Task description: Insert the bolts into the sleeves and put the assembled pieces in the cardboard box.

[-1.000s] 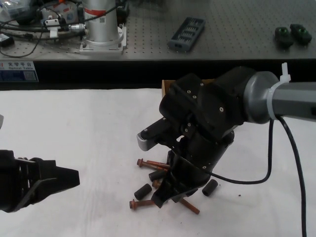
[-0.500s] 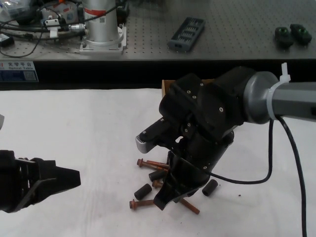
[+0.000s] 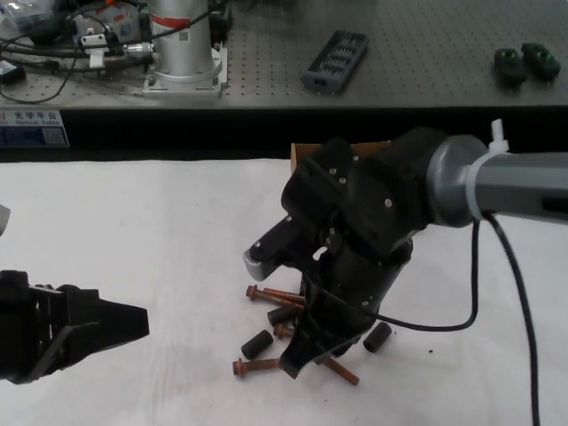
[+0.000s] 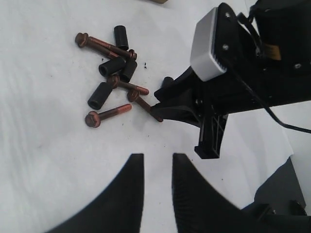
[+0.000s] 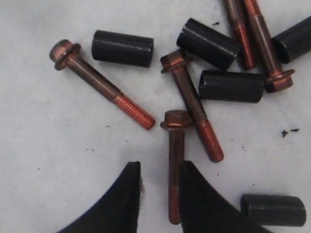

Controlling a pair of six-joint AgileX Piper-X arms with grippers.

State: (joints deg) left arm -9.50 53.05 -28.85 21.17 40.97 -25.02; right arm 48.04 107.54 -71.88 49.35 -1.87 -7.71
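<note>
Several copper bolts and black sleeves lie in a loose pile [image 3: 266, 333] on the white cloth. My right gripper [image 3: 297, 359] is down in that pile. In the right wrist view it [image 5: 160, 167] is open by a narrow gap, its fingertips on either side of one bolt [image 5: 176, 145] whose head points away from it; cloth shows between the bolt and one finger. Another bolt [image 5: 99, 82] and a sleeve [image 5: 122, 47] lie nearby. My left gripper [image 3: 140, 321] hovers off to the pile's left, slightly open [image 4: 158, 158], holding nothing. A corner of the cardboard box [image 3: 300, 153] shows behind the right arm.
Beyond the cloth stands a dark perforated bench with a metal post [image 3: 182, 44], a blue rack [image 3: 335, 58] and cables. One sleeve [image 3: 378, 337] lies apart to the pile's right. Bare cloth stretches between the left gripper and the pile.
The right arm's body has shifted slightly to the left while its fingertips stay at the pile. The left gripper has barely moved.
</note>
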